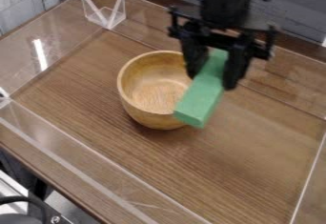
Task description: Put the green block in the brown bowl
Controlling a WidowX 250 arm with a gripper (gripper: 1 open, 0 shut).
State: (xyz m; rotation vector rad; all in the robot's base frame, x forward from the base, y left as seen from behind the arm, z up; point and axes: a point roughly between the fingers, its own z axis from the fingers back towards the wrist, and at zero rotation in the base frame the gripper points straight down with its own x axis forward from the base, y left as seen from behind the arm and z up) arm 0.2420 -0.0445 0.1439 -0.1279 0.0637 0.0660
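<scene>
The green block (197,101) is a flat matte green bar, hanging tilted with its lower end over the right rim of the brown bowl (151,85). My gripper (218,64) is shut on the block's upper end, its black fingers pointing down just right of the bowl's centre. The round, light wooden bowl stands on the table and nothing lies in the part of its hollow that shows. The block's lower end hides part of the bowl's right wall.
The wooden table (90,142) is ringed by low clear plastic walls. A small clear folded stand (105,11) sits at the back left corner. Dark cables hang behind the arm at the upper right.
</scene>
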